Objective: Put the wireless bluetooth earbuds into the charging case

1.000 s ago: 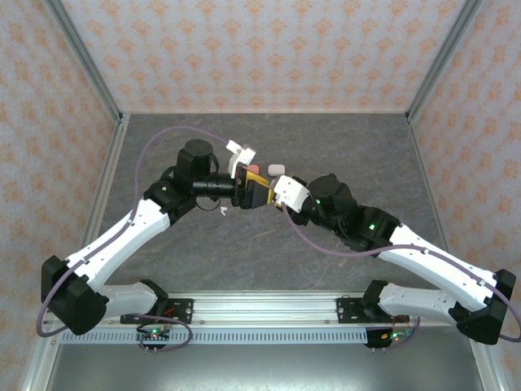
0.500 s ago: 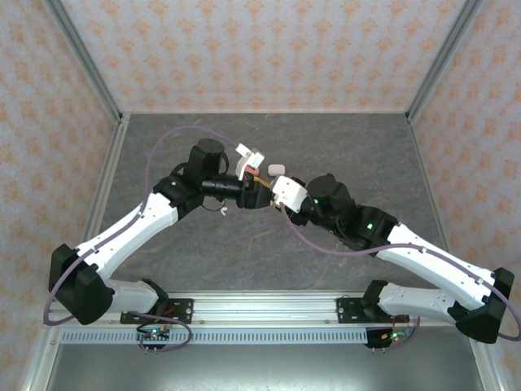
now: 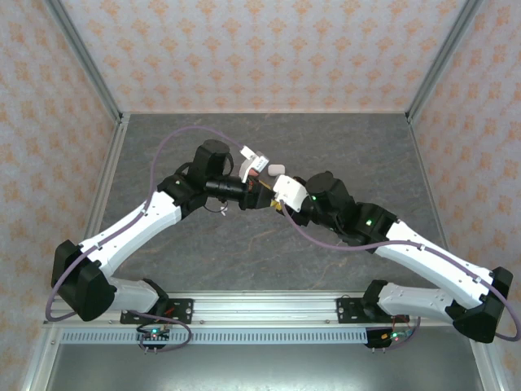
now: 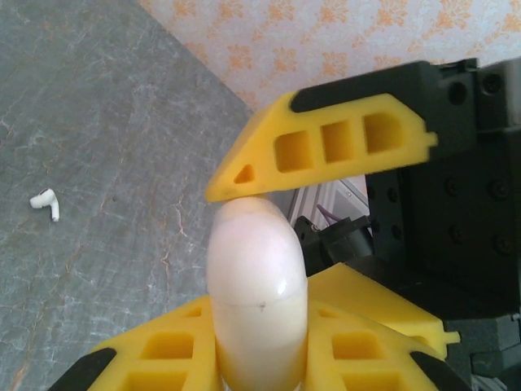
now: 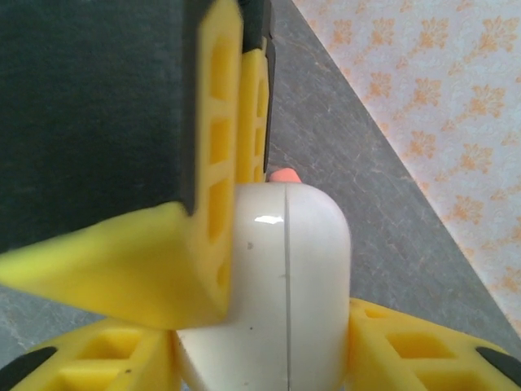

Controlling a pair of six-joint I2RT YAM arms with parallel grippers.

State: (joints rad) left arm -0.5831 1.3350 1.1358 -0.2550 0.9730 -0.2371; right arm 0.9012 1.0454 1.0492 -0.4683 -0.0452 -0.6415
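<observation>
**Together on one case: two tools, one loose earbud**

Two arms meet over the middle of the grey surface (image 3: 244, 261). Between them is one white charging case (image 4: 257, 301), pillow-shaped, with a seam running down its broad face. The left tool (image 4: 259, 326) is clamped on it across its thin sides. The right tool (image 5: 269, 342) has a yellow finger on either side of the same case, and one of them touches the case's end in the left wrist view. Whether the right tool is pressing or standing loose I cannot tell.

A second white case (image 3: 277, 169) lies on the surface just far of the tools. One salmon-pink piece (image 3: 259, 173) sits just to its left, too hidden to make out its shape.

One earbud (image 4: 45, 202) can be counted. It is white and stemmed, lying loose on the surface. It is well apart from the left tool and off to the left of the held case in the left wrist view, touching nothing.
</observation>
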